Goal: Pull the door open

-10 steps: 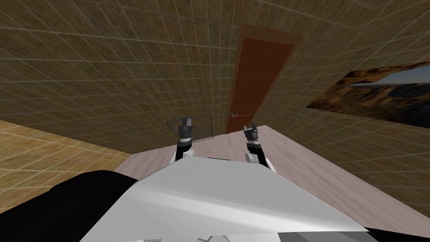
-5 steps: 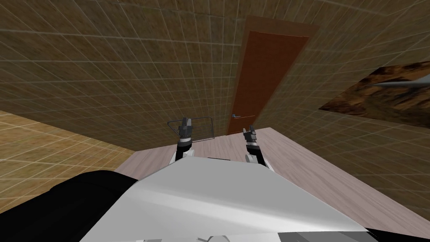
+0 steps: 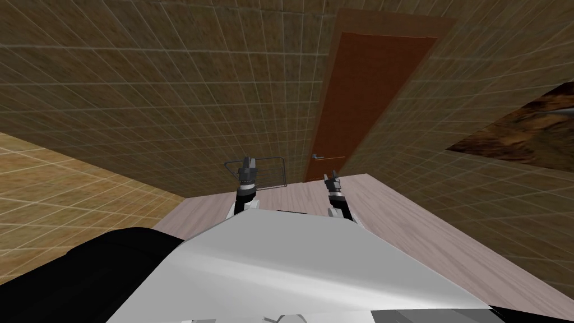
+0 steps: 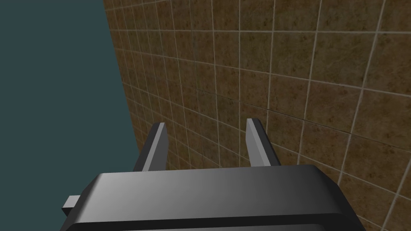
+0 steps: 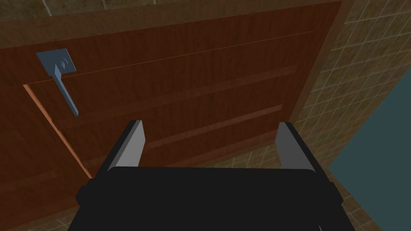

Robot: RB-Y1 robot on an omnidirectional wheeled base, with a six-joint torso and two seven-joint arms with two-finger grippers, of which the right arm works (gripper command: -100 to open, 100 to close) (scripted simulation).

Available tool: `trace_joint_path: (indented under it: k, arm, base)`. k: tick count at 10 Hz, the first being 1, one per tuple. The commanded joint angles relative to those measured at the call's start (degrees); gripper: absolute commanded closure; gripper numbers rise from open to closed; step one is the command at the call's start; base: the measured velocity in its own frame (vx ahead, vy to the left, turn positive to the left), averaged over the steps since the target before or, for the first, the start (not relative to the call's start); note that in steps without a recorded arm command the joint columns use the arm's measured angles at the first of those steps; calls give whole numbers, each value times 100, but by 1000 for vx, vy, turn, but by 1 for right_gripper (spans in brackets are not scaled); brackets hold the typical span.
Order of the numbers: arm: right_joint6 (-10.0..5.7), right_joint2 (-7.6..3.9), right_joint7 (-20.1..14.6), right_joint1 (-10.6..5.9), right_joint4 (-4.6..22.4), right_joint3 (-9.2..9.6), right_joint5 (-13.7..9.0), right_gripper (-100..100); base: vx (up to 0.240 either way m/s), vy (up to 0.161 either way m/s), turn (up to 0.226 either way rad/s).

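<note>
Nearest us, our two arms each ended in one pair of jaws. The left jaws, two fingers [image 4: 158, 146] apart and empty, faced the tiled wall [image 3: 168, 84]; just beyond them one thin wire rack [image 3: 272, 171] stood on the wooden floor [image 3: 403, 224] against that wall. The right jaws, fingers [image 5: 130, 146] likewise spread and empty, pointed at the one reddish-brown door [image 3: 370, 95], a strip of that floor between. The door sat shut in its door frame [image 3: 392, 22], ahead to our right. Its single blue-grey lever handle [image 5: 64, 82] lay beside the right jaws' gap, not within it. Farthest right, one landscape picture [image 3: 521, 134] hung on the side wall.
</note>
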Motion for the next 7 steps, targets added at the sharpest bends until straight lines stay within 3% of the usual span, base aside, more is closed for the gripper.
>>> trace_joint_path:
  k: [1, 7]
  arm:
    - [-95, -56, -36, -60, 269, -1, -20, -100]
    - [-443, -264, -168, -251, 1226, -2, -95, -100]
  base:
    - [86, -63, 96]
    - [88, -51, 96]
